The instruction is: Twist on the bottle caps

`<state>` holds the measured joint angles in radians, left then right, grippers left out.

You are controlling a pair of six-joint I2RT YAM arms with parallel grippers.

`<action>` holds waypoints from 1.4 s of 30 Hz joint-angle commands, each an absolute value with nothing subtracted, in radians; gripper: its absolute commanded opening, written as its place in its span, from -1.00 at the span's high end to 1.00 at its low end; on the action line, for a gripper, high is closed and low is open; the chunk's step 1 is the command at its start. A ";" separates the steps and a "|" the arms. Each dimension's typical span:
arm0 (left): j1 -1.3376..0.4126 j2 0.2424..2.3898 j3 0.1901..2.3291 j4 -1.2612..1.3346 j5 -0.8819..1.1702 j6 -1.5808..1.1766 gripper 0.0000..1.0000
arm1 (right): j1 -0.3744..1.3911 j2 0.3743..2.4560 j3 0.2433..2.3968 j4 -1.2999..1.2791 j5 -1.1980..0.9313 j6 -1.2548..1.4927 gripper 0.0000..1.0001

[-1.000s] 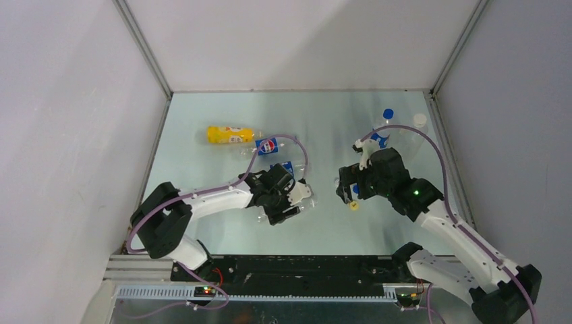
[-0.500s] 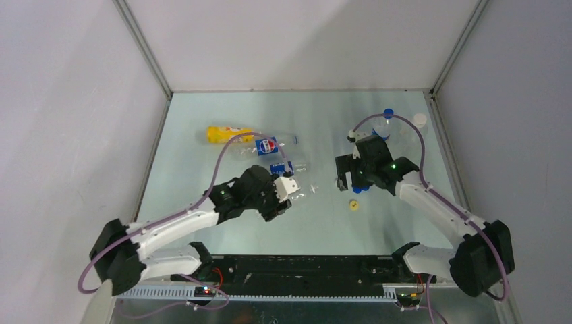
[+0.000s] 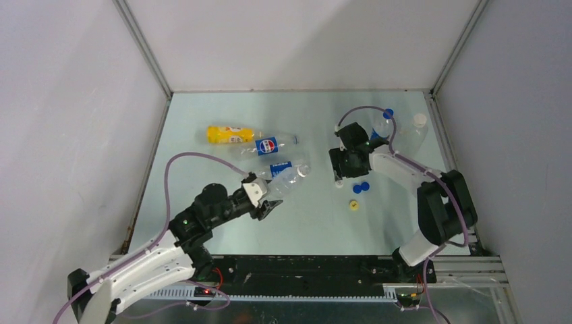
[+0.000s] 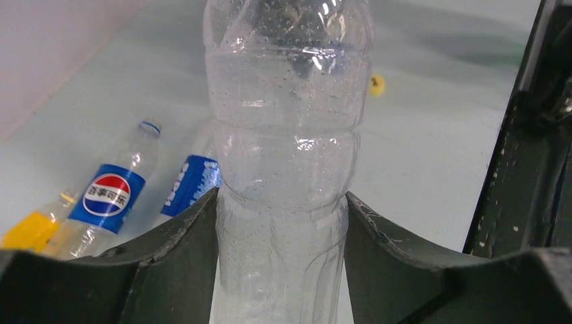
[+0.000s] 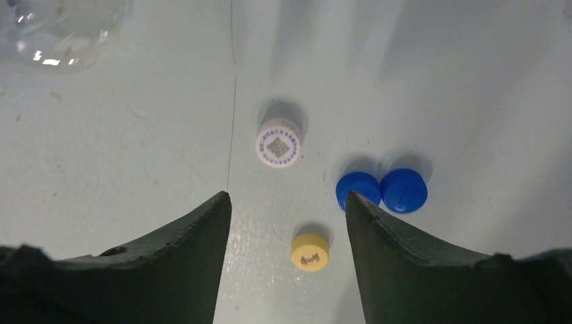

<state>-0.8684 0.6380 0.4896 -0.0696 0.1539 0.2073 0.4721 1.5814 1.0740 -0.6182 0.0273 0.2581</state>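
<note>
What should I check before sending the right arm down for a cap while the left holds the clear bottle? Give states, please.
1. Left gripper shut on the clear bottle: ok, clamped on both sides.
2. Bottle mouth bare and ready for a cap: cannot tell, it is outside the left wrist view.
3. Right gripper open and empty: ok.
4. White cap lying apart from the others: ok.
5. The two blue caps separated enough for a clean pinch: not ok, they touch.
6. Yellow cap loose on the table: ok.
</note>
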 commanded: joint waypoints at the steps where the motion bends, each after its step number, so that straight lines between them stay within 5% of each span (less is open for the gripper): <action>1: -0.873 0.560 0.442 0.110 0.165 0.172 1.00 | 0.464 1.678 1.155 -0.605 0.044 0.246 -0.21; 11: -0.872 0.478 0.263 0.394 0.089 0.173 0.90 | 0.458 1.813 1.198 -0.579 0.013 0.265 0.03; 31: -0.872 0.463 0.255 0.380 0.178 0.224 1.00 | 0.470 1.867 1.201 -0.576 -0.024 0.279 0.18; 36: -0.872 0.486 0.279 0.340 0.204 0.231 1.00 | 0.475 1.830 1.201 -0.585 -0.038 0.260 0.57; 42: -0.873 0.530 0.317 0.296 0.276 0.251 1.00 | 0.500 1.635 1.178 -0.604 -0.103 0.163 0.66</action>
